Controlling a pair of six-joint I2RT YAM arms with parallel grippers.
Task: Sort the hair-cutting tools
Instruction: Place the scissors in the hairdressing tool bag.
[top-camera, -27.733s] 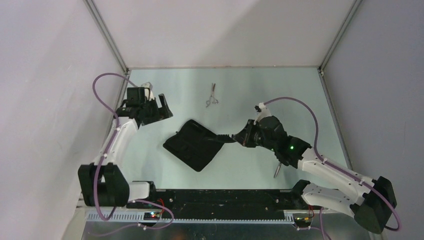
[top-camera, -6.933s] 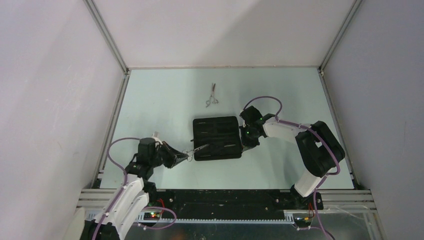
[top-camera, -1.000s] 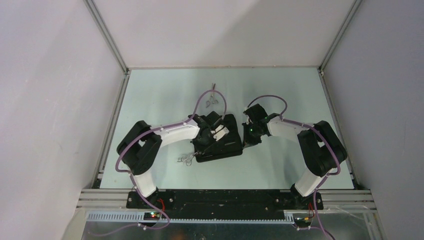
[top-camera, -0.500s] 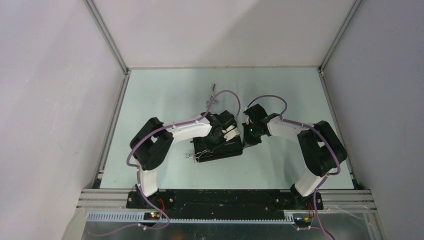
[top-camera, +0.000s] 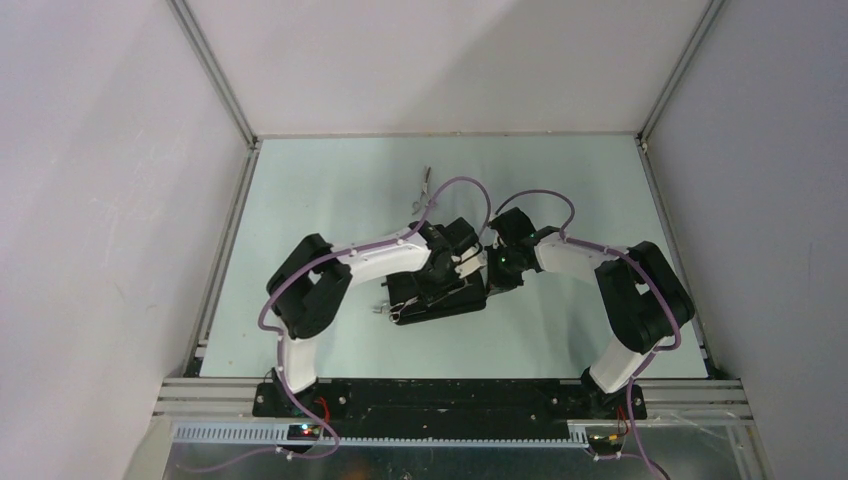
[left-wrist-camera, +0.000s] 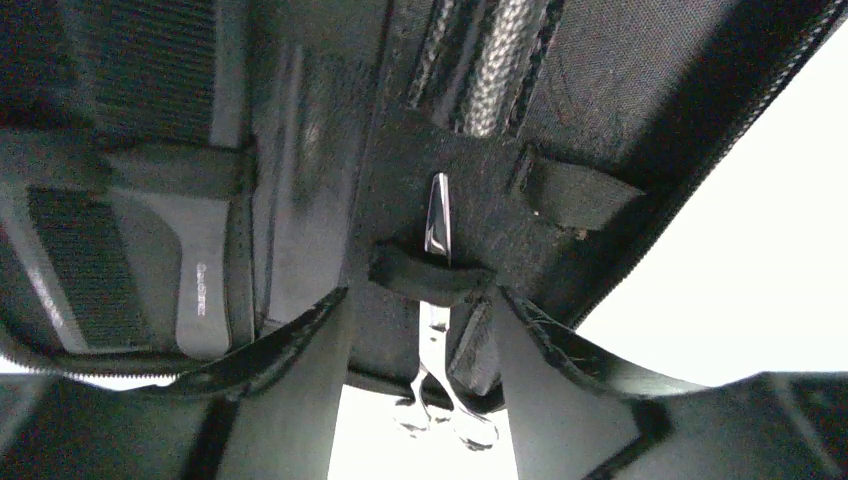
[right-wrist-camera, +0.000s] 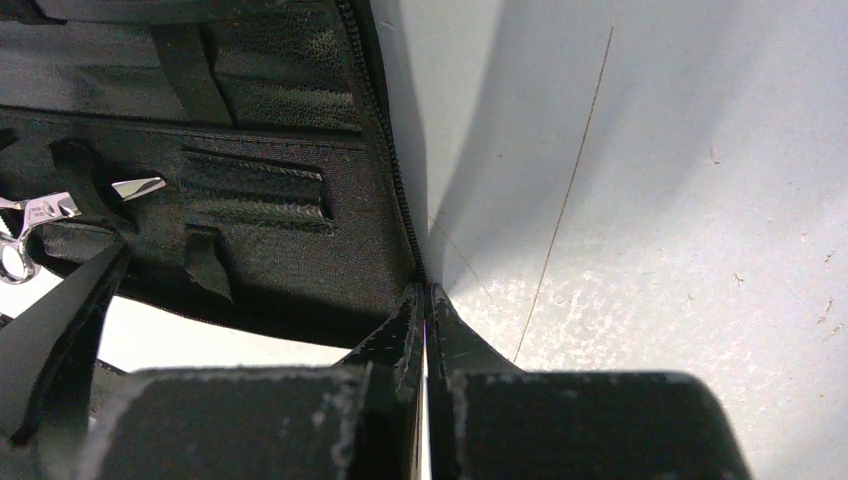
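Note:
A black fabric case (top-camera: 437, 298) lies open mid-table. One pair of silver scissors (left-wrist-camera: 437, 215) is tucked under an elastic loop (left-wrist-camera: 400, 272) inside it, and the ring handles (top-camera: 383, 310) stick out past the case's left edge. My left gripper (left-wrist-camera: 420, 300) hangs over the case, open. Its fingers (left-wrist-camera: 300, 385) stand apart on either side of the scissors without touching them. My right gripper (right-wrist-camera: 425, 292) is shut, its tips against the case's zipper edge (right-wrist-camera: 385, 130). A second pair of scissors (top-camera: 425, 183) lies farther back on the table. Black combs can be made out in the case.
The pale green table (top-camera: 320, 200) is walled on three sides. The left arm's purple cable (top-camera: 470, 190) loops over the far scissors. Both arms crowd the case from either side, with their wrists close together. A thin hair or thread (right-wrist-camera: 570, 190) lies on the table to the right of the case.
The left gripper has travelled rightward over the case, drawing the scissors farther in under the loop. It has since opened and let them go. The right arm has moved down and a little sideways.

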